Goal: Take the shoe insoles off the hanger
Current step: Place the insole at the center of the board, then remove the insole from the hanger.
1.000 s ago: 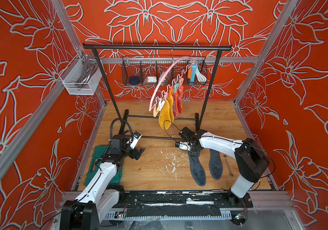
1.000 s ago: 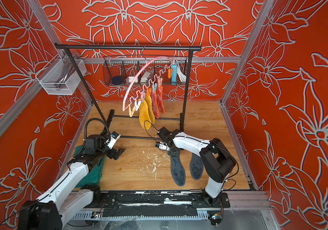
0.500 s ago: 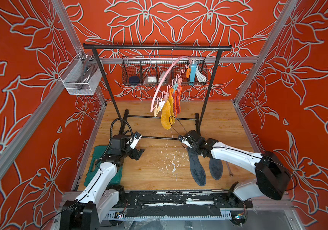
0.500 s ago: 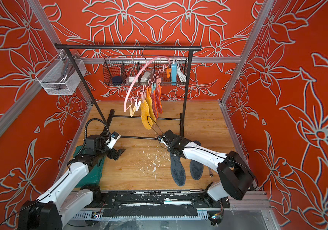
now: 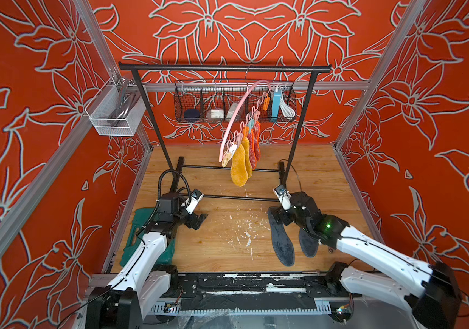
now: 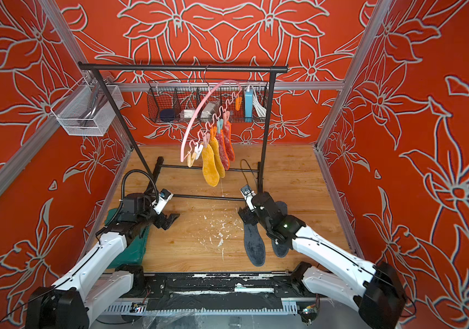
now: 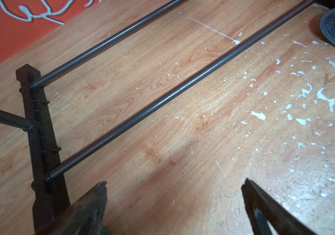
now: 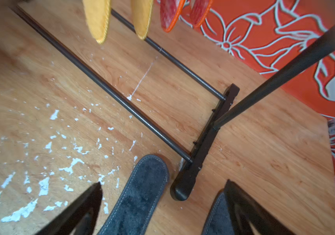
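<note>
Has just sprung right claw (image 8: pixel 163 183) wide, leaving second dark grey insole (image 8: pixel 142 195) flat on desk (image 5: pixel 221 228); holds left claw (image 7: pixel 174 184) open, empty. Leaves four more pegged to pink hanger (image 5: pixel 228 129).

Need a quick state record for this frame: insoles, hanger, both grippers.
off hanger: two dark grey insoles, flat on the table
on hanger: two yellow insoles and two red insoles, clipped to the pink hanger
hanger support: hooked on the black rack
left gripper: open, empty
right gripper: open, empty, above the dark grey insoles
</note>
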You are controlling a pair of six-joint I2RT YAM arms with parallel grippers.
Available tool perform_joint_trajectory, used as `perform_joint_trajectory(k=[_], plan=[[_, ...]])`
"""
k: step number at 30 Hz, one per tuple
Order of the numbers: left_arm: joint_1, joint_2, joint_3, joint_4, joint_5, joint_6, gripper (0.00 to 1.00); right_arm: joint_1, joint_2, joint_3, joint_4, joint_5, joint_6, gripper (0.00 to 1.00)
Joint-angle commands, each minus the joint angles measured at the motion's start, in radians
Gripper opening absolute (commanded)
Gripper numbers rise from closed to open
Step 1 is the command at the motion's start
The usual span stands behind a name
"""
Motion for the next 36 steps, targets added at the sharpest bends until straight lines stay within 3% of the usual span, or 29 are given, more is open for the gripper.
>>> perform_joint_trajectory(k=[1, 4, 9, 15, 23, 27, 32, 36], plan=[[0.007, -0.009, 0.001, -0.022, 0.027, 0.011, 0.98, -0.005, -0.124, -0.101, 0.222, -0.139, 0.045, 1.00], [0.007, -0.024, -0.005, -0.027, 0.040, 0.019, 0.98, -0.005, -0.163, -0.180, 0.428, -0.236, -0.051, 1.00], [0.007, -0.027, -0.006, -0.036, 0.056, 0.030, 0.98, -0.005, -0.056, -0.079, 0.389, -0.329, -0.137, 1.00], [0.007, -0.035, -0.007, -0.042, 0.063, 0.033, 0.98, -0.009, 0.127, 0.000, 0.538, -0.362, -0.151, 1.00], [0.007, -0.035, -0.004, -0.058, 0.070, 0.038, 0.98, -0.037, 0.367, 0.131, 0.725, -0.404, -0.145, 0.99], [0.007, -0.048, -0.009, -0.068, 0.084, 0.046, 0.98, -0.088, 0.485, 0.191, 0.816, -0.399, -0.023, 0.99], [0.009, -0.061, -0.013, -0.074, 0.094, 0.051, 0.98, -0.107, 0.590, 0.236, 0.884, -0.438, -0.012, 0.99], [0.010, -0.060, -0.012, -0.077, 0.099, 0.055, 0.98, -0.115, 0.667, 0.281, 0.903, -0.550, 0.010, 0.91]])
